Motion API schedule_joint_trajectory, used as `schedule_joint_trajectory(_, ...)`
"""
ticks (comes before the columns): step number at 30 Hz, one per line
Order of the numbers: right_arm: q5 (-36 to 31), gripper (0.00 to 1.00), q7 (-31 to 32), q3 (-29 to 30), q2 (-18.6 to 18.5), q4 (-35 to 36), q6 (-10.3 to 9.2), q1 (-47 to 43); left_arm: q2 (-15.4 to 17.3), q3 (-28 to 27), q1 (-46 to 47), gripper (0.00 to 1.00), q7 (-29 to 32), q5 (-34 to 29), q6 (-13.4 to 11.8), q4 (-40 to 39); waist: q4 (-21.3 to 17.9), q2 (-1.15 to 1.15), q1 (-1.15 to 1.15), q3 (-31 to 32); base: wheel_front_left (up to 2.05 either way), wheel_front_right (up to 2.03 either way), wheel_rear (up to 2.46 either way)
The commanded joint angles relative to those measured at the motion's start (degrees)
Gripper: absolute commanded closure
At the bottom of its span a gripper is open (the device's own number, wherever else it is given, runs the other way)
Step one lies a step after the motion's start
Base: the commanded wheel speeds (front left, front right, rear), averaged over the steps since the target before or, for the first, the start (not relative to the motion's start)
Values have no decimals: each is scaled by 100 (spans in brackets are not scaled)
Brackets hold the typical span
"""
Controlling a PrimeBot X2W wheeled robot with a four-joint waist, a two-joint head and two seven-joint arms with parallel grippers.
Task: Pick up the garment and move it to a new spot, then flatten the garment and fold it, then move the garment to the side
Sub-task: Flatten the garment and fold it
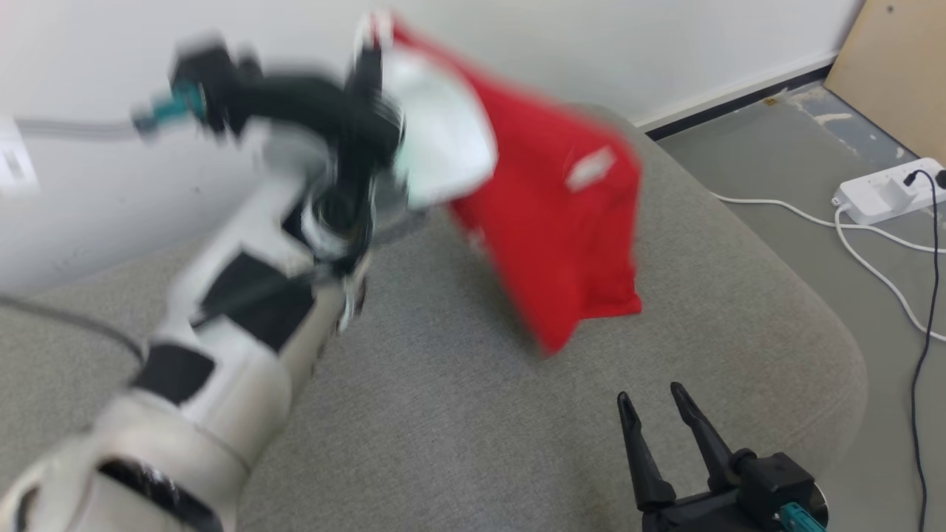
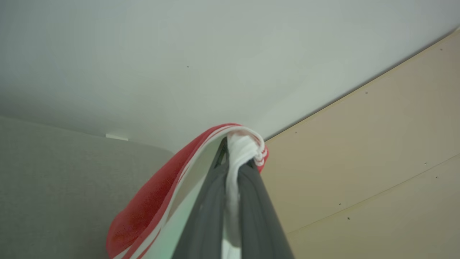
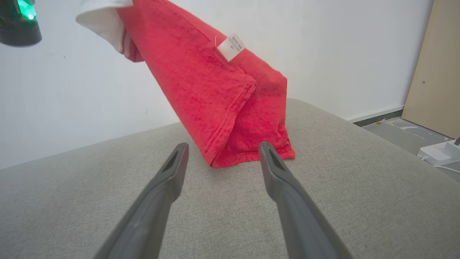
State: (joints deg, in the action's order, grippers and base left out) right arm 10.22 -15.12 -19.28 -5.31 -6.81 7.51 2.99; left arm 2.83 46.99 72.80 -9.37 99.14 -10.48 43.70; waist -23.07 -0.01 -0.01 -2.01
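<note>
The red garment (image 1: pixel 562 222), white-trimmed, hangs pinched in the left gripper (image 2: pixel 235 149).

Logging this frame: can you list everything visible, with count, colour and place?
garment: one, red with white trim, hanging from the left gripper, lower end down at the cushion
label: one, white, on the garment's upper part
cushion: one, grey fabric, under both arms
wall: white, behind the cushion
floor: grey, right of the cushion
power strip: one, white, on the floor at far right
cables: one white, one black, running from the strip
board: one, pale wood, top right corner
left arm: white and black, blurred, raised
left gripper: dark, shut on the garment's white trim
right gripper: dark, open, low over the cushion
</note>
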Motion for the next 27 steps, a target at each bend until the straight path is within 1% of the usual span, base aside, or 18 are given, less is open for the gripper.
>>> schedule_joint_trajectory(1, 8, 0, -7, 11, 3, 13, -3, -44, 15, 46, -180, 100, 12, 30, 58, 98, 34, 1, 1, -28, 0, 0, 0)
schedule_joint_trajectory(3, -5, 0, -7, 94, -10, 36, -3, -96, 66, 166, -592, 100, 64, 27, 209, 354, 125, 1, 1, -86, 0, 0, 0)
schedule_joint_trajectory(6, -36, 0, -7, 156, -12, 70, -3, -98, 274, 266, -1086, 100, 15, -42, 420, 685, 261, 1, 1, -165, 0, 0, 0)
schedule_joint_trajectory(10, -82, 0, -7, 223, -8, 91, -3, -38, 671, 393, -1556, 100, -109, -226, 734, 927, 427, 1, 1, -207, 0, 0, 0)
schedule_joint_trajectory(14, -94, 0, -7, 254, -37, 99, -3, -63, 1148, 584, -1937, 100, -179, -493, 993, 1057, 605, 1, 1, -165, 0, 0, 0)
schedule_joint_trajectory(17, -110, 0, -7, 267, -73, 101, -3, -118, 1405, 751, -2204, 100, -200, -669, 1146, 1073, 734, 1, 1, -115, 0, 0, 0)
schedule_joint_trajectory(21, -113, 0, -7, 255, -116, 103, -3, -161, 1645, 952, -2456, 100, -319, -927, 1237, 1031, 897, 1, 1, -57, 0, 0, 0)
schedule_joint_trajectory(23, -105, 0, -7, 241, -124, 92, -3, -191, 1710, 1012, -2552, 87, -381, -1040, 1211, 991, 955, 1, 1, -36, 0, 0, 0)
schedule_joint_trajectory(24, -102, 0, -7, 223, -127, 89, -3, -196, 1738, 1017, -2594, 80, -405, -1072, 1208, 965, 976, 1, 1, -28, 0, 0, 0)
schedule_joint_trajectory(25, -100, 0, -7, 204, -126, 81, -3, -199, 1755, 1008, -2646, 64, -430, -1086, 1210, 936, 994, 1, 1, -13, 0, 0, 0)
schedule_joint_trajectory(26, -95, 0, -7, 180, -128, 74, -3, -206, 1783, 987, -2694, 55, -460, -1105, 1202, 909, 1004, 1, 1, 3, 0, 0, 0)
schedule_joint_trajectory(27, -83, 0, -7, 163, -135, 65, -3, -210, 1819, 980, -2727, 12, -494, -1162, 1196, 874, 1013, 1, 1, 14, 0, 0, 0)
